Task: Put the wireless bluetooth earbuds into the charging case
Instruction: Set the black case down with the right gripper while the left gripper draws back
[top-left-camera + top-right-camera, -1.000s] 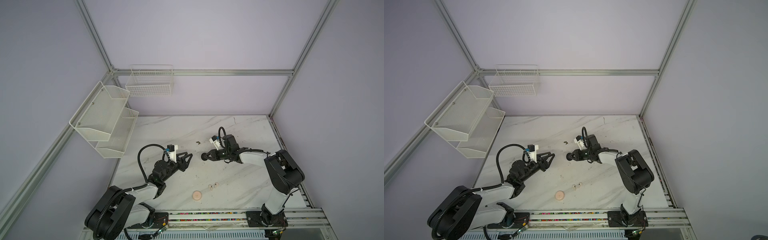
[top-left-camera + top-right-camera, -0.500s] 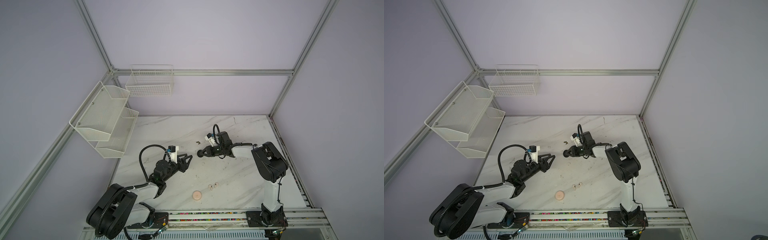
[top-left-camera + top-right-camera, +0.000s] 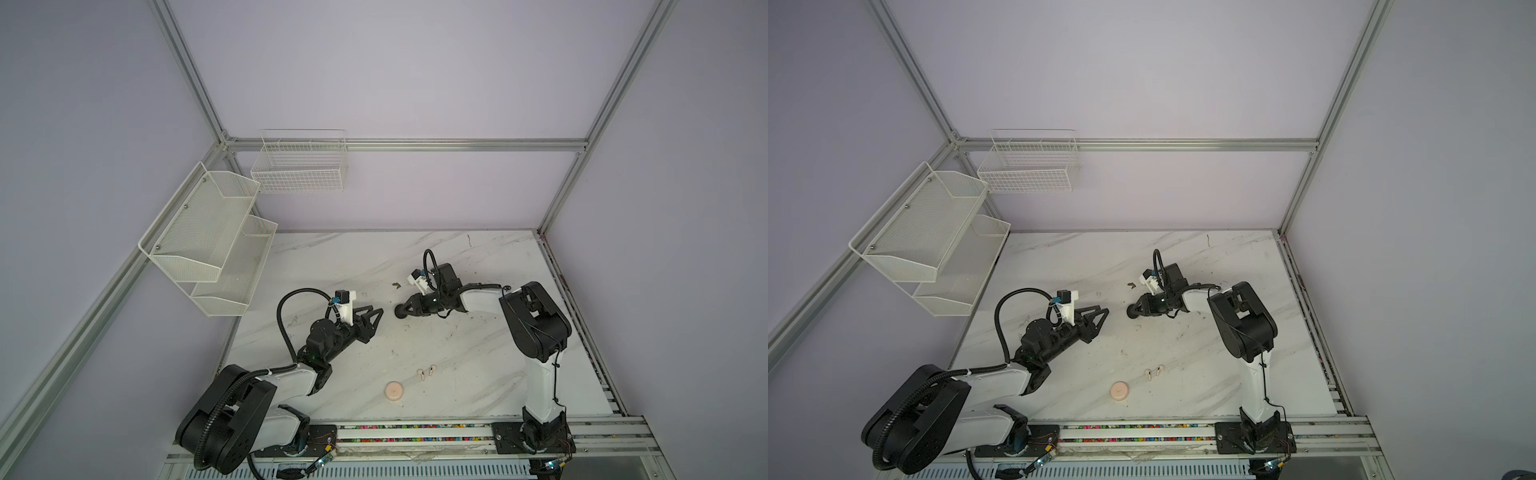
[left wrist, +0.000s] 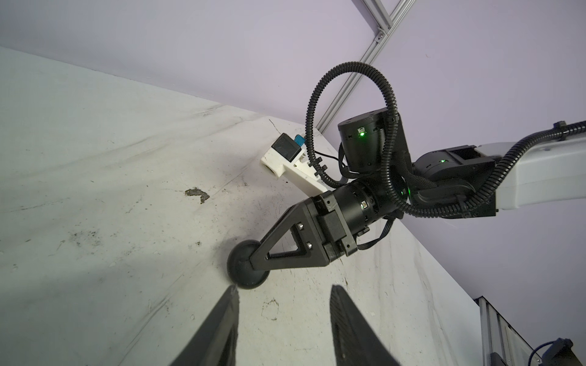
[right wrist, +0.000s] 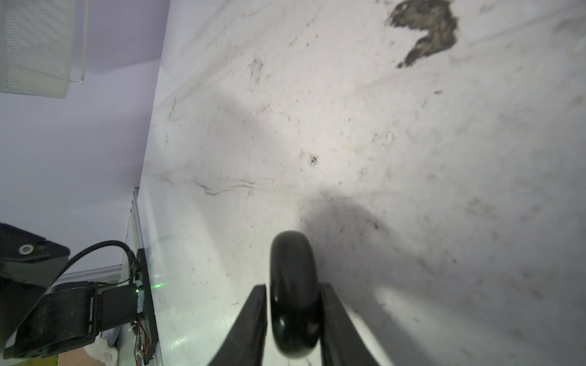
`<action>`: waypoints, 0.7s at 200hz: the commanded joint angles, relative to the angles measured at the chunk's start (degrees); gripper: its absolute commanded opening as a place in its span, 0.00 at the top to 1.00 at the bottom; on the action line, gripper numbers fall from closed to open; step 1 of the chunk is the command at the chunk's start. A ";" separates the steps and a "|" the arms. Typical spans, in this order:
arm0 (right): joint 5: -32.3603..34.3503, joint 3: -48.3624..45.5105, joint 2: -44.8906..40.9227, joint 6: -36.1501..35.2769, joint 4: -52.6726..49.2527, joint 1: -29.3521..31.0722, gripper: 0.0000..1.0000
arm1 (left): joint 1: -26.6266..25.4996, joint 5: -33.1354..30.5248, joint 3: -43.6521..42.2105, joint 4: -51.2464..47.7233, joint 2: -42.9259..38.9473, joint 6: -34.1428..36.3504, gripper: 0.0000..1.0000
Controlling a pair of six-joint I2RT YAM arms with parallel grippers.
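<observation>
On the marble table, we work well behind the pink case. Our left gripper, behind and left of it, stands part open and empty. Our right gripper, straight behind it, is closed on the black case, pinched on edge at the fingertips; so round a puck could roll or slip out. The two pink earbuds lie just right of the pink case; tiny, they could skid if nudged.

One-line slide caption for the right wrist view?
Right wrist: black puck-like case on edge between the fingers of the right gripper, over the stained marble table.
</observation>
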 commanded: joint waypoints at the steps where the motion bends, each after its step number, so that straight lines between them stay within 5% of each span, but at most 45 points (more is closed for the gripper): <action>1: -0.38 1.43 1.20 -1.45 -2.23 0.30 0.66 | 0.63 0.66 3.65 3.11 -0.61 0.31 0.53; 140: 9.76 0.20 -4.61 -2.18 -8.28 -0.88 0.44 | 0.89 0.43 2.83 2.78 -0.69 -1.15 0.53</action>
